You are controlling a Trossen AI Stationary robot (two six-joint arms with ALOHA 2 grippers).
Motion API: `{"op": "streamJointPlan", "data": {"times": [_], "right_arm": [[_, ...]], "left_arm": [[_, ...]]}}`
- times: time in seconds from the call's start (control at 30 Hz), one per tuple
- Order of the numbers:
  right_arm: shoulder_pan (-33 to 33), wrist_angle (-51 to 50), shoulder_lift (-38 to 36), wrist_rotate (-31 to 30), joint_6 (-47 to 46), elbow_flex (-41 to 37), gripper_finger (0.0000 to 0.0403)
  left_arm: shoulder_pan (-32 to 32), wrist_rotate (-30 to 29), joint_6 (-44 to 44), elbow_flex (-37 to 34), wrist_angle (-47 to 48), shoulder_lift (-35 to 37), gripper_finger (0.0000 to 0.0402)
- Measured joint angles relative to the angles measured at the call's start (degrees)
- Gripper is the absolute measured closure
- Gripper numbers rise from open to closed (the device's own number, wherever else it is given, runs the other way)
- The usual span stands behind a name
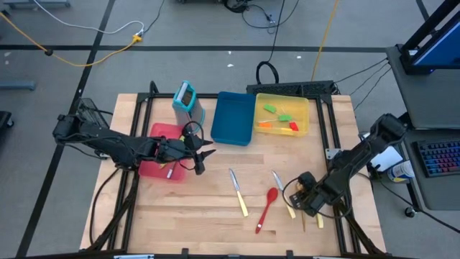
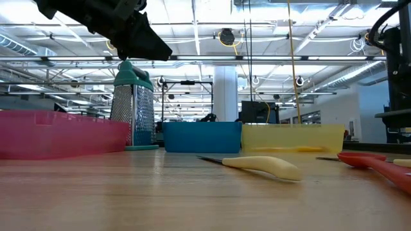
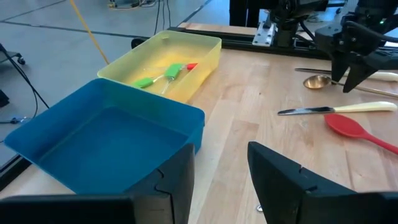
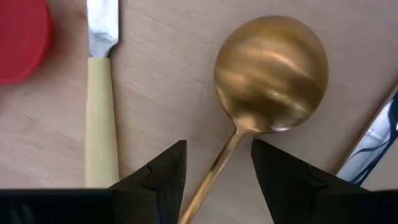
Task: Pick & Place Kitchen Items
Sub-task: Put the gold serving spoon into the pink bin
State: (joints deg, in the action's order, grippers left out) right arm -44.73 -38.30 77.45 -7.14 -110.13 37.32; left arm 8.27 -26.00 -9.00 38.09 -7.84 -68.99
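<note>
A: Where do the two grippers stand?

B: In the high view, the left gripper [image 1: 203, 154] sits left of centre, over the right edge of the red tray [image 1: 159, 134], fingers apart and holding nothing. The right gripper [image 1: 300, 188] is at lower right, low over the surface [image 1: 208, 216]; its fingers [image 4: 155, 174] are spread to either side of the gold spoon [image 4: 270, 71], at the handle, without closing on it.

A: Where are the utensils?

B: In the high view, a cream-handled knife [image 1: 238, 192] lies at lower centre, with the red spoon [image 1: 267, 208] just to its right. A second cream-handled knife [image 1: 284, 196] lies right of that, beside the right gripper. The right wrist view shows this knife [image 4: 101, 106] beside the gold spoon, apart from it. Green, orange and red mini spatulas [image 1: 279, 119] lie in the yellow tray [image 1: 282, 99] at upper right.

A: And the remaining containers?

B: The blue tray [image 1: 233, 117] sits between the red and yellow trays. The teal box grater stands upright at the upper left of the blue tray.
</note>
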Motion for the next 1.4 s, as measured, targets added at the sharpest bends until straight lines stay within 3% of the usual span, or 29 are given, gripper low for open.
{"op": "streamJointPlan", "data": {"times": [0.17, 0.43, 0.67, 0.83, 0.93, 1.07, 1.23, 1.4], "right_arm": [[-0.04, -0.57, 1.58, -2.14, 1.14, 0.02, 0.0266], [0.02, -2.53, 1.74, -2.22, 3.80, -0.11, 0.0388], [0.02, 0.04, 1.35, -6.58, 7.05, -0.25, 0.0390], [0.33, 6.05, -0.31, -20.78, 12.91, -0.44, 0.0392], [0.85, 11.81, -1.40, -28.62, 21.38, -0.44, 0.0390], [3.08, 21.70, -2.57, -36.06, 37.61, -0.32, 0.0391], [7.93, 37.14, -2.54, -38.51, 60.20, -0.33, 0.0390], [12.93, 54.91, -2.54, -37.95, 82.32, -0.31, 0.0390]], "left_arm": [[0.00, 0.00, -0.08, 0.00, 0.00, 0.00, 0.0247], [0.00, -0.02, -0.12, 0.00, -0.02, 0.00, 0.0247], [0.00, -0.35, -2.64, 0.00, -0.02, 0.00, 0.0247], [-0.41, -1.88, -4.97, 0.00, -0.03, -0.02, 0.0247], [-1.69, -0.91, -5.01, 0.00, -0.02, 0.00, 0.0247], [-4.28, 10.70, -3.15, 0.02, -0.43, -2.09, 0.0247], [-5.16, 19.44, -2.44, 0.04, -8.52, -8.91, 0.0247], [-5.14, 26.04, 2.02, 0.04, -25.47, -18.50, 0.0247]]}}
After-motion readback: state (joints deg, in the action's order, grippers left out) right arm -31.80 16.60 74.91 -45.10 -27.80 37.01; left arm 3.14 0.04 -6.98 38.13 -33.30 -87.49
